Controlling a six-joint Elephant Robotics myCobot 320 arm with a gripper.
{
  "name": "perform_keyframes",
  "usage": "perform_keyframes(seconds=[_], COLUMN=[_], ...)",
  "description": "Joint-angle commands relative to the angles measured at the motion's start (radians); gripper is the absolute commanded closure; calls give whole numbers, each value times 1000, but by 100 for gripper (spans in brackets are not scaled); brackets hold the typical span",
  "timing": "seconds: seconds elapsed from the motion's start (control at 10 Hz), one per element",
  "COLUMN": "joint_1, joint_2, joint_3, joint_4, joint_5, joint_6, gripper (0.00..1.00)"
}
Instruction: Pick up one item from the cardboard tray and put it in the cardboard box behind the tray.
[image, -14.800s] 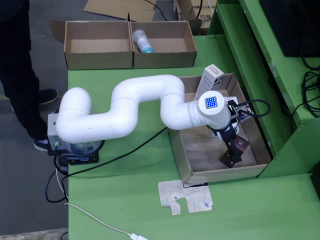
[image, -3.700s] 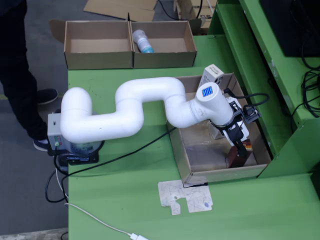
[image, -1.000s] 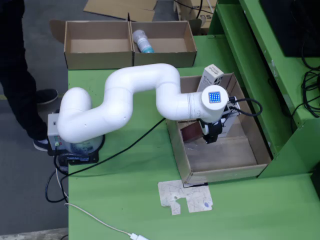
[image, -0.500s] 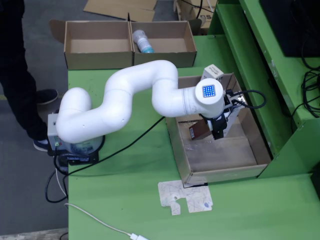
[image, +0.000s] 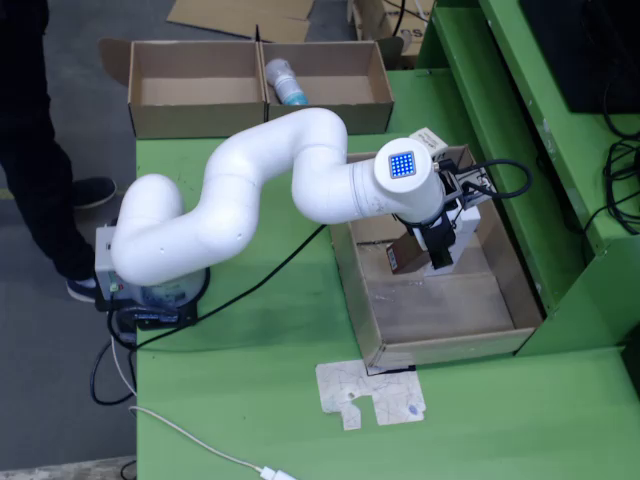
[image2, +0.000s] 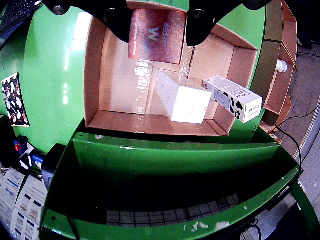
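In the overhead view my gripper (image: 430, 250) hangs over the back part of the cardboard tray (image: 440, 305), shut on a dark red box (image: 400, 258) lifted off the tray floor. The wrist view shows the dark red box (image2: 157, 35) clamped between the two black fingers (image2: 117, 20) of my gripper (image2: 157, 20). Below it in the tray (image2: 92, 70) lie a white box (image2: 182, 102) and a long white carton with black print (image2: 232, 97). The two-compartment cardboard box (image: 200, 90) stands behind the tray, far left of my gripper.
A bottle (image: 286, 82) lies in the right compartment of the cardboard box. A green shelf frame (image: 520, 120) rises right of the tray. A printed paper scrap (image: 375, 392) lies in front of it. A person (image: 30, 130) stands at the left edge.
The gripper, with the dark red box in it, has shifted toward the tray's back edge and turned, and the arm's elbow has swung further back. Much earlier it gripped the box at the tray's front right corner.
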Motion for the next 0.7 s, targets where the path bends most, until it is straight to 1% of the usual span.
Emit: perform_keyframes(seconds=[0.0, 0.1, 0.4, 0.6], joint_1=[-14, -16, -21, -22], joint_2=[75, 108, 135, 132], joint_3=[26, 26, 26, 26], joint_4=[35, -10, -14, 44], joint_5=[0, -5, -15, -39], joint_6=[7, 4, 8, 36], gripper=[100, 100, 100, 100])
